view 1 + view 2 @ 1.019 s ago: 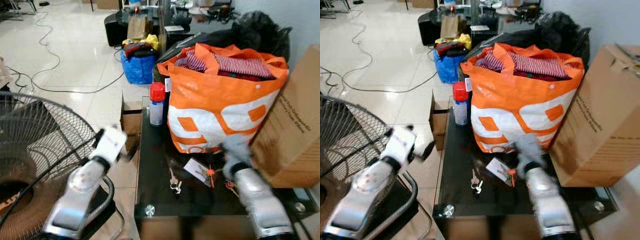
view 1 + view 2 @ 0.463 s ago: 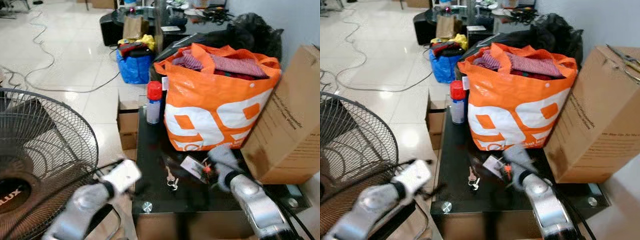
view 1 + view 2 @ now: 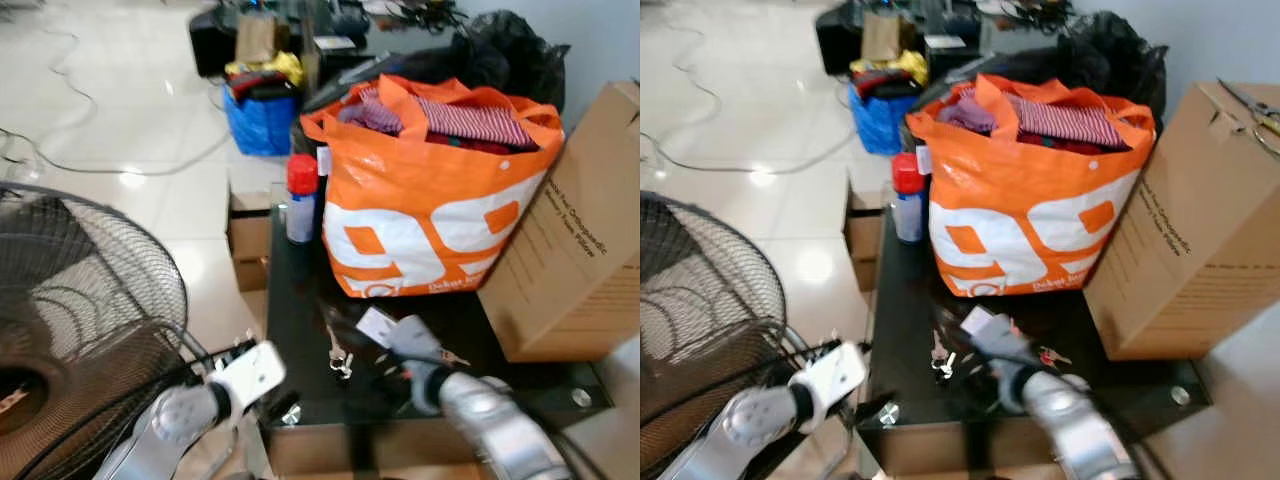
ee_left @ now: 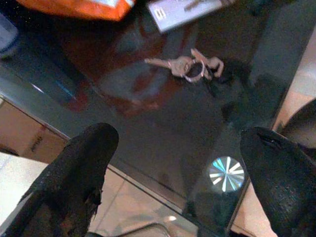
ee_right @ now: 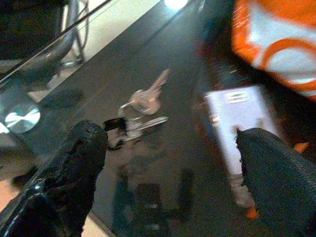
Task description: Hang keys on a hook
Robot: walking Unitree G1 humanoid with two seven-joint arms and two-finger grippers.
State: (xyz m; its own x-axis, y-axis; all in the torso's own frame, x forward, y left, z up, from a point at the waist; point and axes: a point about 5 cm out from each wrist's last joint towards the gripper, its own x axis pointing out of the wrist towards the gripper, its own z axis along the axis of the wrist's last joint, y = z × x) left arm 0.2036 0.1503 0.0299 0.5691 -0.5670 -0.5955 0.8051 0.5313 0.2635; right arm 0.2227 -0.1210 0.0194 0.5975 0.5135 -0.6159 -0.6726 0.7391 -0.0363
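A small bunch of silver keys [image 3: 338,358] lies on the black glass table [image 3: 300,300] near its front edge, beside a white card [image 3: 378,325]. My right gripper [image 5: 170,136] hovers open just above the table. The keys [image 5: 138,113] lie between its fingers and a little ahead, untouched. My left gripper [image 4: 178,138] is open at the table's front left corner, by a round metal fitting [image 4: 225,174]. The keys [image 4: 190,66] lie farther in from it. Both arms are blurred in the eye views.
A full orange shopping bag [image 3: 430,200] stands at the back of the table, a red-capped spray can [image 3: 301,200] to its left, a large cardboard box [image 3: 580,260] to its right. A floor fan [image 3: 80,300] stands at my left. Small boxes [image 3: 250,240] and bags sit behind.
My left arm dropped from beside the fan to the table's front corner. My right gripper moved left across the table toward the keys. The camera shifted too.
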